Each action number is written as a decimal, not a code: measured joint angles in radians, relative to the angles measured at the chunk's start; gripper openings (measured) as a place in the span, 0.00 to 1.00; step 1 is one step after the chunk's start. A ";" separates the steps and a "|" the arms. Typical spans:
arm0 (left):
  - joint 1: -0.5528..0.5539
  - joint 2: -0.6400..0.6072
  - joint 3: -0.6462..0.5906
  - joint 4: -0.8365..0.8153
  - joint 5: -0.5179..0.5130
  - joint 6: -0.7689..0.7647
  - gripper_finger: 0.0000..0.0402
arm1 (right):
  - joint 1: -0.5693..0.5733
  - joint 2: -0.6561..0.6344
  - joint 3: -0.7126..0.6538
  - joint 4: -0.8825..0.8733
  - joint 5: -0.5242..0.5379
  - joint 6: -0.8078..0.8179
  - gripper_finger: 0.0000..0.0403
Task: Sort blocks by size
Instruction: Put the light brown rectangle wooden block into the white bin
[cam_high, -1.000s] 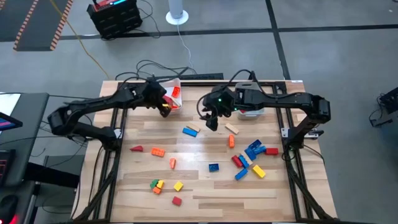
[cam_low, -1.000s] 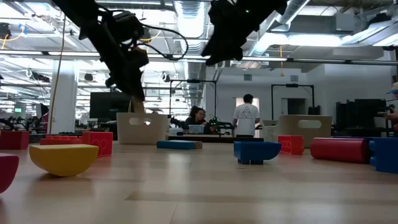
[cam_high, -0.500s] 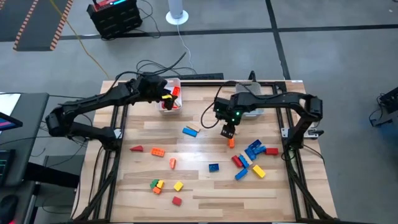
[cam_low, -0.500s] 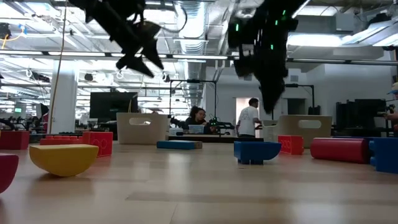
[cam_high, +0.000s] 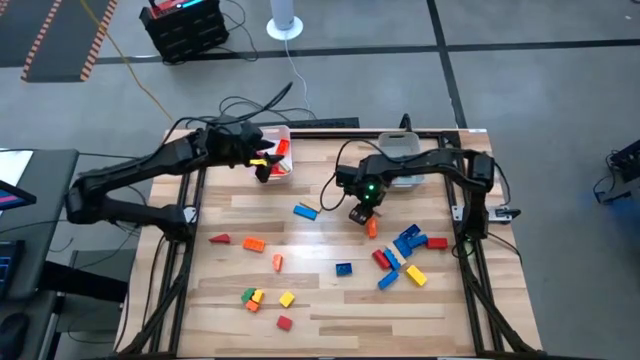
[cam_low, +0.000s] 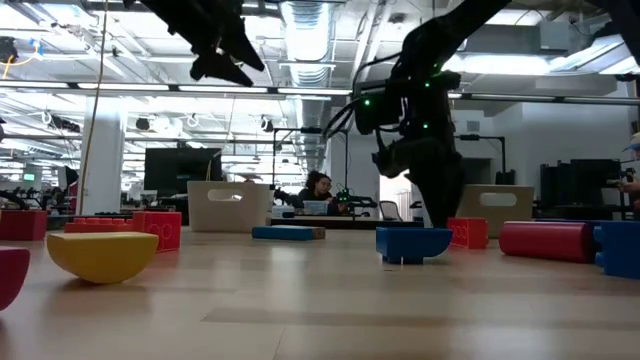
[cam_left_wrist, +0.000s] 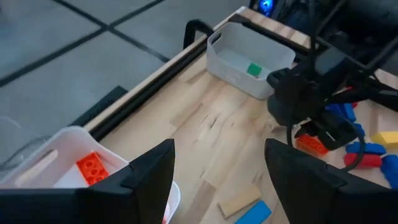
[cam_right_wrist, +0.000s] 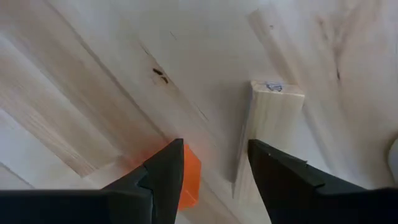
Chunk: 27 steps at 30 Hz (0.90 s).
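Bench: a pale wooden bench (cam_high: 330, 300) carries everything, with a dark arm reaching in from each side.
Left arm: it stretches to the far left part of the bench, and the left claw (cam_high: 262, 165) hangs above the left bin (cam_high: 283, 133).
Left claw state: its two dark fingers (cam_left_wrist: 146, 180) stand well apart with nothing between them.
Right arm: it bends in from the right, and the right claw (cam_high: 360, 213) is low over the middle of the bench.
Right claw state: its fingers (cam_right_wrist: 163, 177) are spread, straddling bare wood; an orange block (cam_right_wrist: 189, 174) lies just beside one finger and a tan block (cam_right_wrist: 267, 124) just beside the other, neither gripped.
Left bin: a clear bin at the far edge, holding an orange block (cam_left_wrist: 93, 168).
Right bin: a second clear bin (cam_left_wrist: 249, 65) at the far right, with one green block (cam_left_wrist: 254, 69) inside.
Loose blocks: most lie on the bench: a blue, red and yellow cluster (cam_high: 405, 255) near the right side, a small mixed group (cam_high: 262, 300) near the front left, and a blue bar (cam_high: 305, 211) near the middle.
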 joint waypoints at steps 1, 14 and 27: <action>0.000 -0.007 0.000 0.000 0.000 0.010 0.61 | 0.002 0.009 0.003 0.000 0.001 0.009 0.56; 0.000 -0.035 0.000 -0.104 0.001 0.077 0.61 | 0.071 -0.012 0.117 -0.013 0.034 -0.004 0.56; 0.000 -0.034 0.000 -0.089 -0.005 0.009 0.61 | -0.065 -0.009 0.138 -0.075 0.162 -0.074 0.56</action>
